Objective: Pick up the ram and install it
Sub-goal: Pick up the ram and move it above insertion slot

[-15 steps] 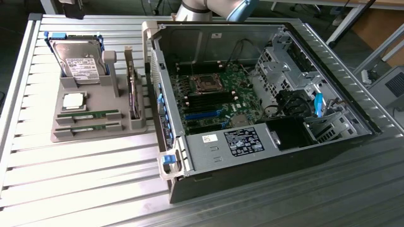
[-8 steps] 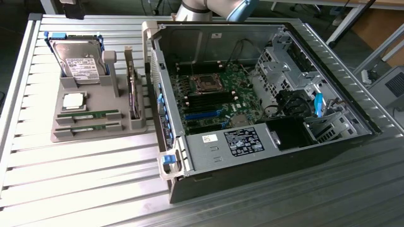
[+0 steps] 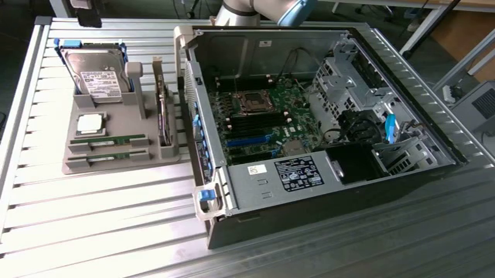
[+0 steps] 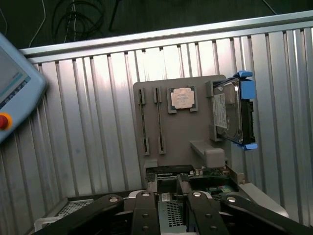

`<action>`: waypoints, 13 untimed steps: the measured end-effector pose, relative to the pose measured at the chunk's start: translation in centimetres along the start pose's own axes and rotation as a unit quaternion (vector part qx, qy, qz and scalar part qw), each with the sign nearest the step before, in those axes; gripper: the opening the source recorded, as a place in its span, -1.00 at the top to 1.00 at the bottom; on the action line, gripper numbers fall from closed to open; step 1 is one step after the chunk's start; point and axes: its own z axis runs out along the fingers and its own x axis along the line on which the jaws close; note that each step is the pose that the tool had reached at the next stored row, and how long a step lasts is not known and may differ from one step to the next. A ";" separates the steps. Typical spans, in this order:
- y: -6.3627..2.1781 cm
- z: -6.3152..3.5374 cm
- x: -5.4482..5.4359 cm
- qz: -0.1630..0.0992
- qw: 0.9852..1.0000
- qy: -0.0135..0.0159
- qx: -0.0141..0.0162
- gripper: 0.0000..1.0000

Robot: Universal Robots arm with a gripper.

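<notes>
Two ram sticks lie on edge in parallel slots of the grey holder tray (image 3: 77, 165), one (image 3: 108, 140) beside the other (image 3: 108, 156). In the wrist view the same two sticks (image 4: 143, 122) (image 4: 159, 120) are thin dark strips on the tray (image 4: 190, 132). My gripper (image 4: 171, 198) hangs high over the tray beside the open computer case (image 3: 232, 197). Its black fingers (image 4: 145, 210) stand apart and are open with nothing between them. The motherboard (image 3: 290, 113) lies exposed inside the case.
The tray also holds a hard drive (image 3: 97, 75), a square silver processor (image 3: 90, 123) and an upright expansion card (image 3: 162, 116). A teach pendant (image 4: 12, 93) lies on the ribbed metal table (image 3: 93, 226). The arm's body (image 3: 263, 8) stands behind the case.
</notes>
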 end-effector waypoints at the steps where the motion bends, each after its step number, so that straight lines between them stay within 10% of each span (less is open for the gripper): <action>1: 0.00 0.00 0.0 0.000 1.000 0.000 0.000 0.42; 13: 0.06 1.03 0.2 0.000 1.000 0.000 0.000 0.42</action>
